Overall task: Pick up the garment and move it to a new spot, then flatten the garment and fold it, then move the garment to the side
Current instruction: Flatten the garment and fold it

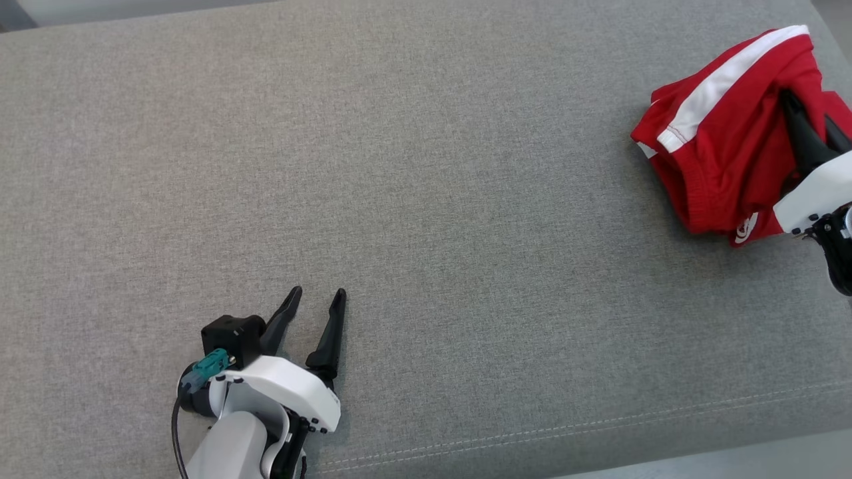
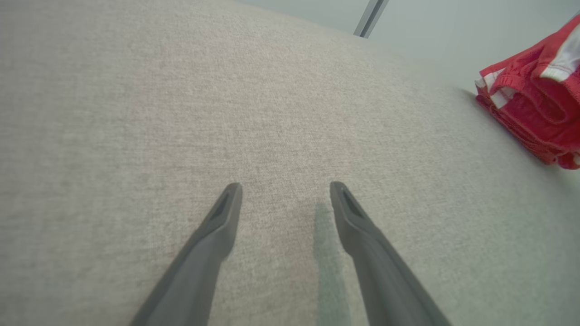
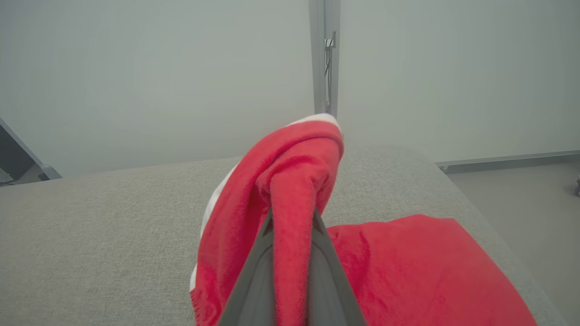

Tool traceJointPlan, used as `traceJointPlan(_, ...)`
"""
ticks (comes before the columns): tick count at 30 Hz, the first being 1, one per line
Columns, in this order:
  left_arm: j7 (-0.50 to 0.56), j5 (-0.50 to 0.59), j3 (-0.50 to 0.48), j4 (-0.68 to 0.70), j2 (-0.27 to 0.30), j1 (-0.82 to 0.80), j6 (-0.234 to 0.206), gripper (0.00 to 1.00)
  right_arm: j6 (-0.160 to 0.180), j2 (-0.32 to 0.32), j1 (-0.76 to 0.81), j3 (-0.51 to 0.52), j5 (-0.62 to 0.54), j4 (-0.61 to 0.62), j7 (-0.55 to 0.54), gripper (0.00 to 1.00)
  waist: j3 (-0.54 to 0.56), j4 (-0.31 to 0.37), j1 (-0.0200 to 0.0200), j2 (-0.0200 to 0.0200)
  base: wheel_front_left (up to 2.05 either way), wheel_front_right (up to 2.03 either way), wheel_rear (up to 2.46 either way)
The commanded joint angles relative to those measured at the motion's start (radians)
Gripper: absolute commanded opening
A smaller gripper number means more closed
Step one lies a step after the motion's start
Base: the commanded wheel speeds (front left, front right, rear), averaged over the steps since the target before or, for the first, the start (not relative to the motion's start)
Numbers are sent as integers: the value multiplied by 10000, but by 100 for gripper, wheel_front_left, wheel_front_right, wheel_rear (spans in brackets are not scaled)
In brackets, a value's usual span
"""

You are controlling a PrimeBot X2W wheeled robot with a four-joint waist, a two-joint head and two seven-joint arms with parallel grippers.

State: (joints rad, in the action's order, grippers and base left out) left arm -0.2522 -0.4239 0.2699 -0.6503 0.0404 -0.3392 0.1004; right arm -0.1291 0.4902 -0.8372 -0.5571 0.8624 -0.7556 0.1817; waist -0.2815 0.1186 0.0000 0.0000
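grey fabric surface [image 1: 426, 166], pale wall [image 3: 136, 68], metal post [image 3: 318, 27]

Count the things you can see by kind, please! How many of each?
red garment: 1
end effectors: 2, the left end effector open, the right end effector shut on the red garment
grey padded surface: 1
Total: 4

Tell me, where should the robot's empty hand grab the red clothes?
Probably the bunched left edge of the garment, by the white stripe, coming in low from the left. That edge faces the open left gripper, and the right gripper pinches a fold on the other side.
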Motion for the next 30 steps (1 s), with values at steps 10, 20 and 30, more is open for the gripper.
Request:
traceJointPlan(10,-95,128,-11,-10,99,-755,135,100,-16,286,-964,100,-553,-1727,-179,34,-605,-356,0,0,0,0,0)
traceJointPlan(20,-95,169,38,86,99,-840,159,100,-16,491,-1934,973,-2219,-4437,775,100,-606,-677,0,0,0,0,0)
traceJointPlan(30,-95,44,26,355,99,-479,-31,100,-16,-560,93,3991,-5320,-320,799,100,280,-812,0,0,0,0,0)
